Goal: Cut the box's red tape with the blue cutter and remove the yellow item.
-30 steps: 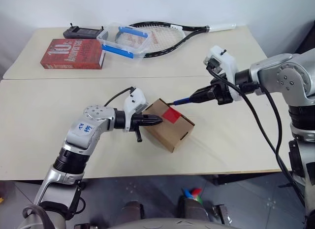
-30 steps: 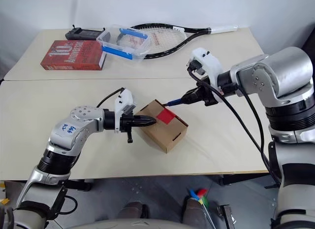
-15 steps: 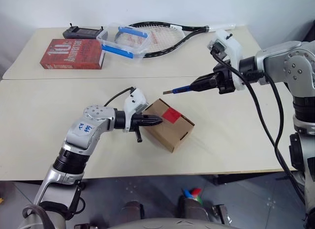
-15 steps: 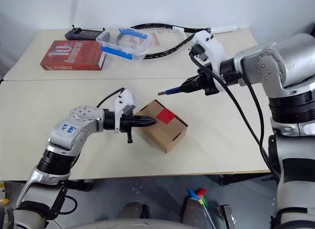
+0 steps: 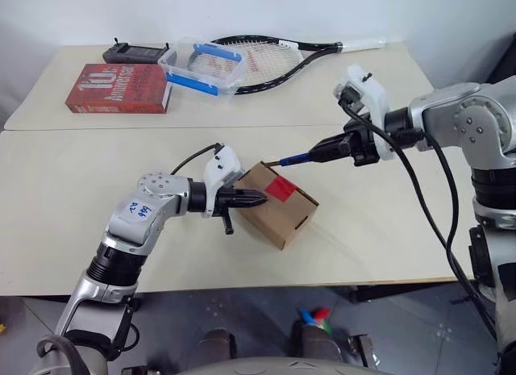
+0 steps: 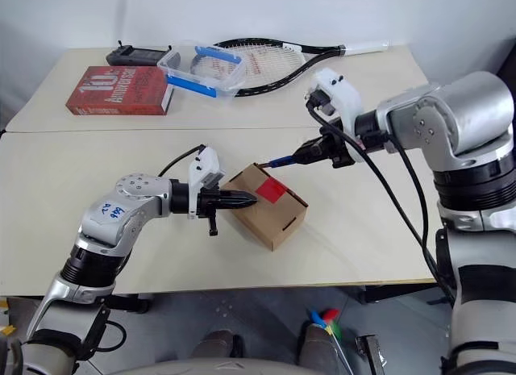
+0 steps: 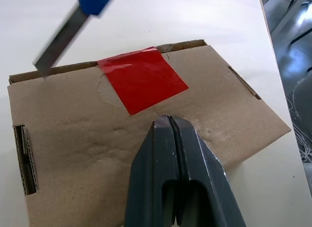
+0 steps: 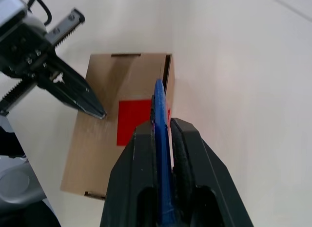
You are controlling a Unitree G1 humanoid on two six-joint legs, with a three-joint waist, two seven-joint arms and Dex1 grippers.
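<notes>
We see a matt, slightly dented brown cardboard box (image 7: pixel 146 139) bearing glossy red tape (image 7: pixel 141 78), a blue plastic cutter (image 8: pixel 160 139) with dull metal blade, and smooth black fingers (image 7: pixel 190 183).

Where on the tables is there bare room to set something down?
The near table is bare left of the left gripper, and near its front edge beyond the box. Crowded: the far table's back, with the red book, clear tub and racket.
</notes>
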